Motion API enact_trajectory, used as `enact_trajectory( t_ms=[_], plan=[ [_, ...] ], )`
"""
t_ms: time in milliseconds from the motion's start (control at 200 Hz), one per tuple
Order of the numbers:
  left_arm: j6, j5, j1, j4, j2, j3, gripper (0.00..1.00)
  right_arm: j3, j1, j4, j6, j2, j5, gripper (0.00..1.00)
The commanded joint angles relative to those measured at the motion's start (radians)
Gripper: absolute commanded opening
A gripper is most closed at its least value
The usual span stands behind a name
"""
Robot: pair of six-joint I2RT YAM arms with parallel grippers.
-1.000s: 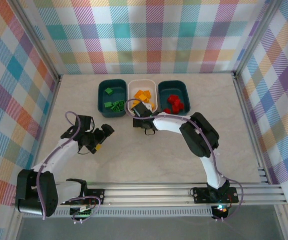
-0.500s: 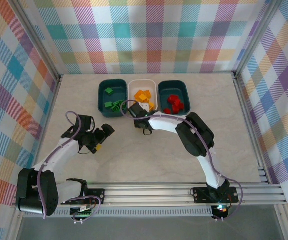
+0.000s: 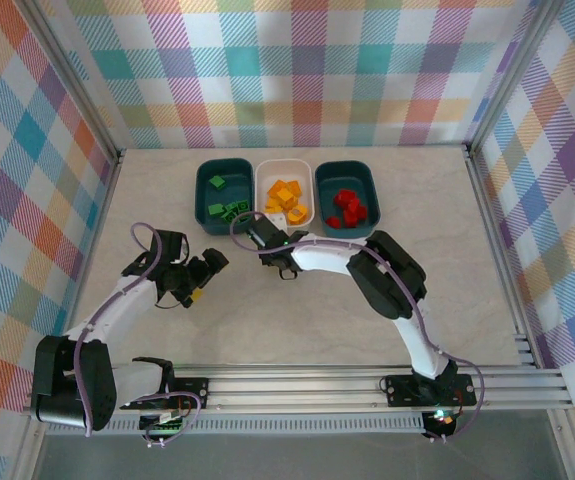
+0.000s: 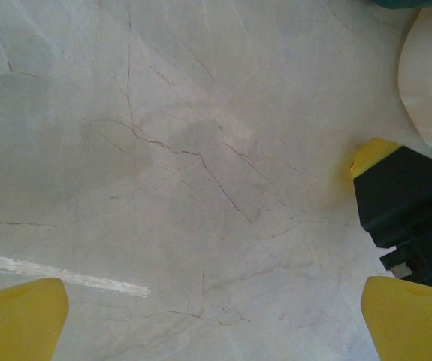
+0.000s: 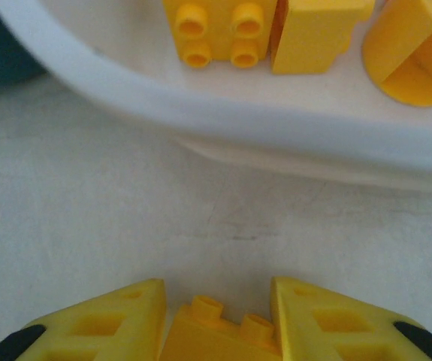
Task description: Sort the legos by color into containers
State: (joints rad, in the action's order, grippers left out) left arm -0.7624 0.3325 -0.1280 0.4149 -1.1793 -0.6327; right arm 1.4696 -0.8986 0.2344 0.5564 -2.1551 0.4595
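Beside the white bin [image 5: 200, 120], right gripper [image 5: 217, 316] narrowly clamps a yellow brick [image 5: 216, 344].

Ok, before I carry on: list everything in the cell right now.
table: one, pale marbled, cell floor
left bin: one, dark teal, far side, leftmost
white bin: one, white, middle of the row
right bin: one, dark teal, rightmost
green legos: several, green, in left bin
orange-yellow legos: several, orange-yellow, in white bin
red legos: several, red, in right bin
held lego: one, yellow, just short of white bin's near wall
plaid walls: three, multicolour, around table
left gripper: open, over bare table
right gripper: shut on held lego
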Motion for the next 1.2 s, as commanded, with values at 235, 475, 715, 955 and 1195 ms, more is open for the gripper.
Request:
enact_trajectory(
  t_ms=[235, 475, 715, 955, 1195],
  plan=[
    [0.008, 0.013, 0.005, 0.001, -0.007, -0.002, 1.0, -0.049, -0.013, -0.022, -0.077, 0.19, 0.028, 0.39],
    [0.014, 0.018, 0.005, 0.018, -0.013, -0.02, 1.0, 0.015, 0.044, -0.03, -0.158, 0.233, 0.022, 0.39],
    [0.026, 0.033, 0.005, 0.044, -0.025, -0.05, 1.0, 0.268, 0.195, 0.079, -0.175, 0.041, -0.171, 0.4],
    [0.035, 0.037, 0.005, 0.063, -0.019, -0.064, 1.0, 0.51, 0.266, 0.198, -0.245, -0.101, -0.308, 0.52],
    [0.039, 0.03, 0.005, 0.076, 0.012, -0.07, 1.0, 0.401, 0.267, 0.128, -0.269, 0.047, -0.286, 0.65]
  ],
)
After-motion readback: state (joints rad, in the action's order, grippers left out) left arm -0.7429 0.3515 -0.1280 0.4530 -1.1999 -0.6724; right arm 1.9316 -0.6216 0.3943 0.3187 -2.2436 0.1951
